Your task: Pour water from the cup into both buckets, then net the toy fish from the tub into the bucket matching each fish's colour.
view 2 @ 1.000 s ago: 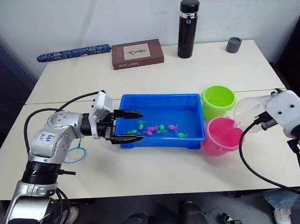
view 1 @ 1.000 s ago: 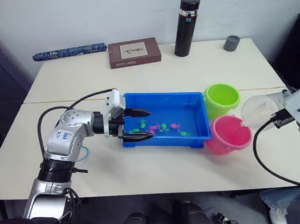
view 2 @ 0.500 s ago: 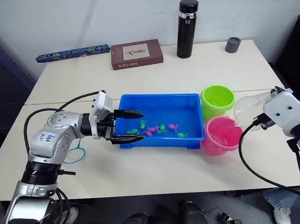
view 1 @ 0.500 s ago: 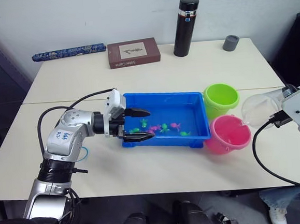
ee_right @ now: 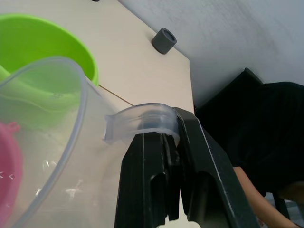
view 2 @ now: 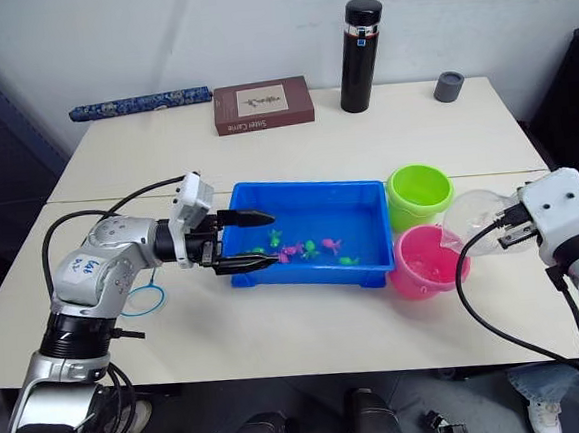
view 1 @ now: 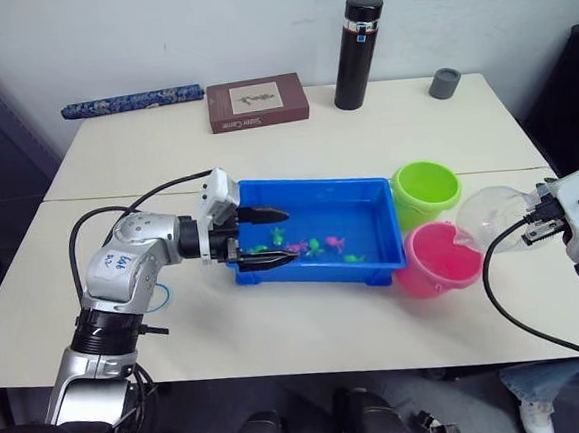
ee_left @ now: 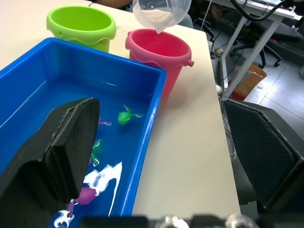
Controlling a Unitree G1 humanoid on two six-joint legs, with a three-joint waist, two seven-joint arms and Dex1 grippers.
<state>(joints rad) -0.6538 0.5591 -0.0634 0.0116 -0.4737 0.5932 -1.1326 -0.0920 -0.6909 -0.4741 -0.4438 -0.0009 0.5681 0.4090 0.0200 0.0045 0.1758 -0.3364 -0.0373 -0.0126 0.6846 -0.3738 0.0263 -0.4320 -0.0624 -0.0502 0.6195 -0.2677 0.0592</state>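
The right gripper (ee_right: 164,156) is clenched on the handle of the cup (view 1: 498,220); in the head views the fingers show at the cup's right side, and the right wrist view shows them closed around the clear handle. The cup is tipped with its lip over the pink bucket (view 1: 436,258), and whether water is running from it is hard to make out. The two buckets stand touching each other on the surface (view 1: 363,130), just beside the tub's right end, the green bucket (view 1: 426,191) behind the pink one; what either holds cannot be read from here. The left gripper (view 1: 264,239) is released, its two black fingers spread apart, one over the blue tub (view 1: 319,187) and the other at its near left rim. The tub holds shallow water and the toy fish (view 1: 312,247), a loose row of small magenta and green shapes along its near side; roughly six or seven show, but some overlap and the lower finger covers part of the row, so the count is unsure. A light-blue hoop (view 1: 160,297) lies on the surface half hidden behind the left arm, too covered to tell more. Along the far edge lie a blue patterned roll (view 1: 132,100), a brown book (view 1: 257,102), a black flask (view 1: 352,37) standing upright, and a small grey cap (view 1: 444,82).
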